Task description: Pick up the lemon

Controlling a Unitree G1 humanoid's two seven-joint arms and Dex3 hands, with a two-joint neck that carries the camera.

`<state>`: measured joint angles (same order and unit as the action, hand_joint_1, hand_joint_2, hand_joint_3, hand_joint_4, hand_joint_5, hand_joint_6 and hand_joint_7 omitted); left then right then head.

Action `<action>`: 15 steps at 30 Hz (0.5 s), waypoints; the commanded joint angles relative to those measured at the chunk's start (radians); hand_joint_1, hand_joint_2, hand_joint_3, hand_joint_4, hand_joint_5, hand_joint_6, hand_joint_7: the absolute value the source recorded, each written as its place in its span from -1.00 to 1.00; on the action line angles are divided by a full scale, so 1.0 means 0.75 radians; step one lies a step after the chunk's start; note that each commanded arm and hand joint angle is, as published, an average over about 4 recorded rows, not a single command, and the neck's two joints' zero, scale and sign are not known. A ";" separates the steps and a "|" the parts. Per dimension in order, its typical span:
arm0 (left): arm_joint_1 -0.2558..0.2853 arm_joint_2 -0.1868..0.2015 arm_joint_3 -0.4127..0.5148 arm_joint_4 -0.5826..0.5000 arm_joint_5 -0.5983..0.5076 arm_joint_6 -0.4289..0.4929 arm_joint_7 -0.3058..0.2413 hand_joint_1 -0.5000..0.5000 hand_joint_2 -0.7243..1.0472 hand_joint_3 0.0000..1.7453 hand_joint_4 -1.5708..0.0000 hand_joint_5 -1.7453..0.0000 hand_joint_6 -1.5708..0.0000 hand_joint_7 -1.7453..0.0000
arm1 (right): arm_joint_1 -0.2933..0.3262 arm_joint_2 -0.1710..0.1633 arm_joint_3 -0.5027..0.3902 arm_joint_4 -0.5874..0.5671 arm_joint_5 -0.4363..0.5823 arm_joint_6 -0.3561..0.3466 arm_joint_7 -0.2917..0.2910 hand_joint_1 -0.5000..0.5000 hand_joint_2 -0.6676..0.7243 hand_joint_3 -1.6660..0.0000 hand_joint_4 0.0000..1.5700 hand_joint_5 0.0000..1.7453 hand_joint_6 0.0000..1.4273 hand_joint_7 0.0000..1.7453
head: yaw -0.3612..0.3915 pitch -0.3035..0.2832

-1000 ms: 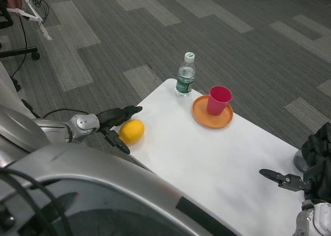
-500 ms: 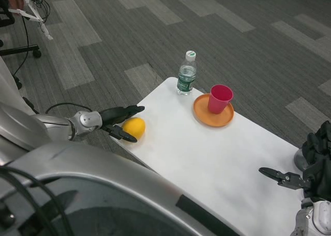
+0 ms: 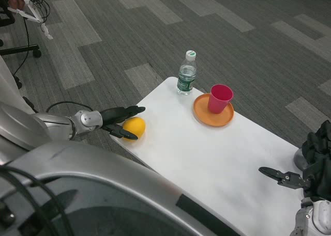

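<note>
fingers of the left hand (image 3: 120, 121) are seen apart, bracketing the lemon (image 3: 134, 127) at the table (image 3: 207, 153) edge (grip not yet closed); right hand (image 3: 289, 179) lies well apart.

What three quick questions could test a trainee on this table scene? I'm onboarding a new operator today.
1. True or false: the pink cup stands on the orange plate.
2. Which hand is at the lemon? A) left hand B) right hand
3. Fill in: the water bottle has a ____ cap.

Key: 1 true. 2 A; its fingers lie above and in front of the lemon, though a firm grip cannot be confirmed. 3 white.
</note>
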<state>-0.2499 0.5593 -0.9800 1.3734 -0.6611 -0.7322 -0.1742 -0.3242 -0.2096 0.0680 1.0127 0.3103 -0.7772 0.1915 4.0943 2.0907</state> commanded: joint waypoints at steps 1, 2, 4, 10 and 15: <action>0.000 -0.018 -0.018 0.014 0.034 0.070 -0.017 1.00 1.00 -0.90 1.00 0.94 1.00 1.00 | 0.003 -0.009 -0.007 -0.021 0.003 0.001 -0.002 -0.38 0.00 0.71 -1.00 -0.44 -1.00 -1.00 | 0.000 0.000; -0.001 -0.018 -0.020 0.014 0.036 0.072 -0.017 1.00 1.00 -0.90 1.00 0.88 1.00 1.00 | 0.003 -0.009 -0.007 -0.021 0.003 0.001 -0.002 -0.40 0.00 0.71 -1.00 -0.44 -1.00 -1.00 | 0.000 0.000; -0.002 -0.017 -0.021 0.014 0.041 0.072 -0.017 1.00 1.00 -0.90 1.00 0.79 1.00 1.00 | 0.003 -0.009 -0.007 -0.021 0.004 0.001 -0.002 -0.35 0.00 0.71 -1.00 -0.44 -1.00 -1.00 | 0.000 0.000; -0.007 -0.016 -0.021 0.014 0.066 0.073 -0.020 1.00 1.00 -0.90 0.98 0.41 1.00 1.00 | 0.003 -0.009 -0.007 -0.021 0.003 0.001 -0.002 -0.38 0.00 0.71 -1.00 -0.44 -1.00 -1.00 | 0.000 0.000; -0.016 -0.016 -0.021 0.014 0.114 0.078 -0.025 1.00 1.00 -0.93 0.36 -0.62 0.88 0.96 | 0.005 -0.009 -0.008 -0.025 0.003 0.001 -0.002 -0.40 0.00 0.71 -1.00 -0.44 -1.00 -1.00 | -0.004 -0.006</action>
<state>-0.2804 0.5690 -0.9797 1.3806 -0.6256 -0.7120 -0.1666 -0.3228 -0.2097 0.0678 1.0106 0.3104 -0.7772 0.1915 4.0926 2.0877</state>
